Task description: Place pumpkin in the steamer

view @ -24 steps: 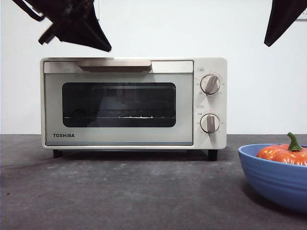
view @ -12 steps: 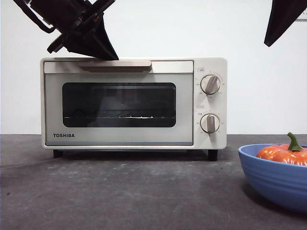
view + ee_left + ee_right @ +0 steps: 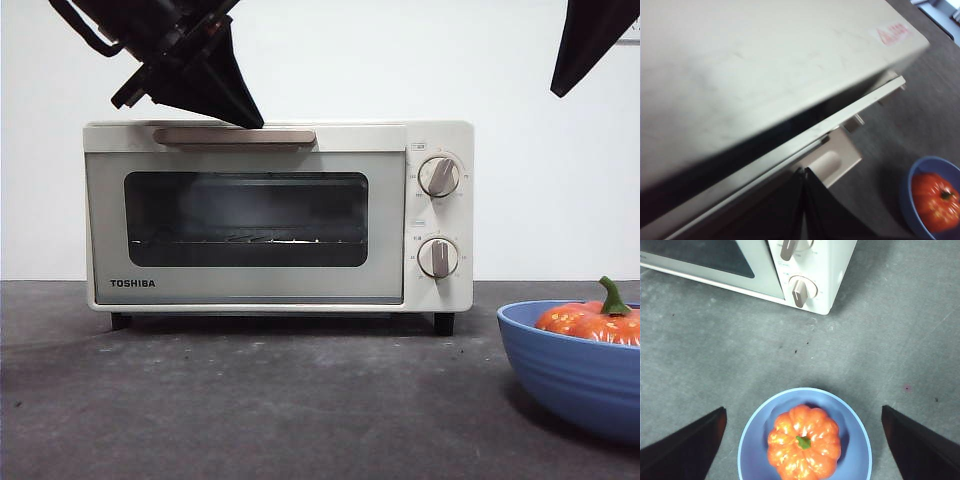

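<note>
A small glossy orange ribbed pumpkin (image 3: 804, 448) with yellow flecks and a curved green stem sits in a wide blue bowl (image 3: 754, 440) on the dark grey tabletop (image 3: 270, 400), well apart from the cream-white boxy countertop steamer (image 3: 278, 215) with its dark glass door. By its shine I judge the pumpkin a light, hard plastic toy, stiff under pressure but slippery. The thin stem looks a poor place to grip. I would close across the ribbed body at its widest part, coming down from above so the bowl's rim does not block me.

My right tool (image 3: 802, 432) hovers directly above the bowl, pointing down at a slant, released, its two black jaws spread wide to either side of the pumpkin and touching nothing.

My left tool (image 3: 803, 205) reaches down at a slant onto the steamer's front top edge, jaws clenched together, tips resting at the pale bar handle (image 3: 827, 162). In the left wrist view the door's top edge stands slightly off the steamer's body, with a dark gap showing, so the door is opened just a crack.
</note>
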Robot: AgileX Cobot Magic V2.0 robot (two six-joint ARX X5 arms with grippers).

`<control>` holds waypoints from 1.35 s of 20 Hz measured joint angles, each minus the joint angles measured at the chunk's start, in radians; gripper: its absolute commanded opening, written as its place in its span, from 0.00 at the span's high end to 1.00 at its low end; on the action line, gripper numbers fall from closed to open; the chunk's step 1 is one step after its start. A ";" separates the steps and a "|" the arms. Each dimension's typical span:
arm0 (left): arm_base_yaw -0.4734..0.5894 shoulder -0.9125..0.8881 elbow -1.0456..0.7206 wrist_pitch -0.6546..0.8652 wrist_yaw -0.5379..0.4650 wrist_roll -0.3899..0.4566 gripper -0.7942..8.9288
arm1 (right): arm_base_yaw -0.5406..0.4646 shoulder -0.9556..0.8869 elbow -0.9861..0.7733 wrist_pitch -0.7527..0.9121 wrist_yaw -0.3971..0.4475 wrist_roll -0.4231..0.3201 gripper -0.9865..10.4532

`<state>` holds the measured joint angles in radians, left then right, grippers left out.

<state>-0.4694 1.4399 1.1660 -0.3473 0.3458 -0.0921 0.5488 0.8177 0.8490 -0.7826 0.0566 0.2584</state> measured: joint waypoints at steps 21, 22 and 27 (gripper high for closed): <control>-0.134 0.015 -0.017 -0.421 -0.009 0.000 0.90 | 0.000 0.000 0.000 -0.015 0.000 0.000 0.48; -0.142 0.015 -0.017 -0.428 -0.009 0.000 0.90 | 0.000 0.000 0.000 -0.021 0.000 0.000 0.48; -0.153 0.014 -0.017 -0.431 -0.010 0.000 0.90 | 0.000 0.000 0.000 -0.025 0.000 0.000 0.48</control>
<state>-0.6224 1.4536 1.1488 -0.7780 0.3363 -0.0921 0.5488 0.8177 0.8490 -0.8078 0.0566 0.2584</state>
